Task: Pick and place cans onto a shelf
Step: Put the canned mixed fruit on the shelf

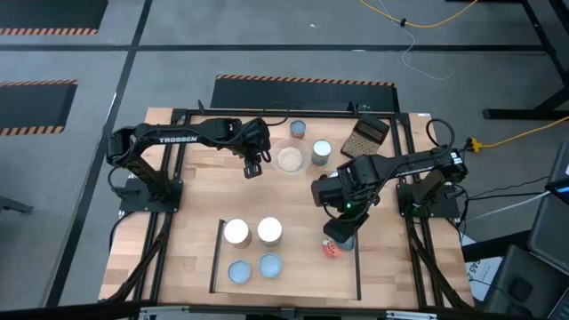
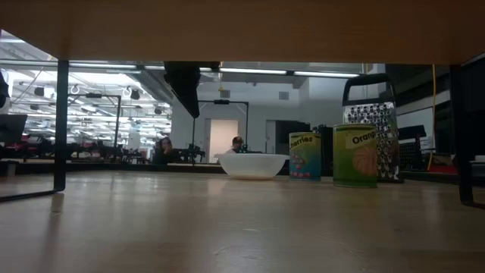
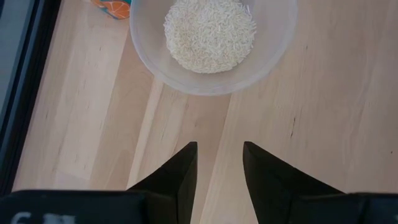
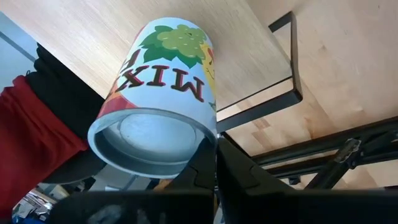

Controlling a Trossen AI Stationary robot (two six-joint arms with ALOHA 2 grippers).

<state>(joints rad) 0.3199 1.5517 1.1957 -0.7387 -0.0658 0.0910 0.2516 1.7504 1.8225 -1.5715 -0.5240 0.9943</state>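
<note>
1. grey floor (image 1: 267, 36) marked with black lines and orange-and-black hazard stripes (image 1: 302, 81).
2. yellow cable (image 1: 418, 20) lying across the floor.
3. long ceiling light strips (image 2: 258, 71) over an open workspace with seated people (image 2: 163, 148).

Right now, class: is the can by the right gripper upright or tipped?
Tipped: the can is held tilted, round end toward the wrist camera, by the right gripper, whose fingers are shut.

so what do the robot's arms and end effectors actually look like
Both arms are dark, near-black, jointed segments on black bases at the table's sides. The left arm carries white TROSSEN lettering along its upper link. The right arm shows a small green light near its wrist. The left end effector has two flat, black, wedge-shaped fingers tapering to points; the right end effector has the same dark fingers.
</note>
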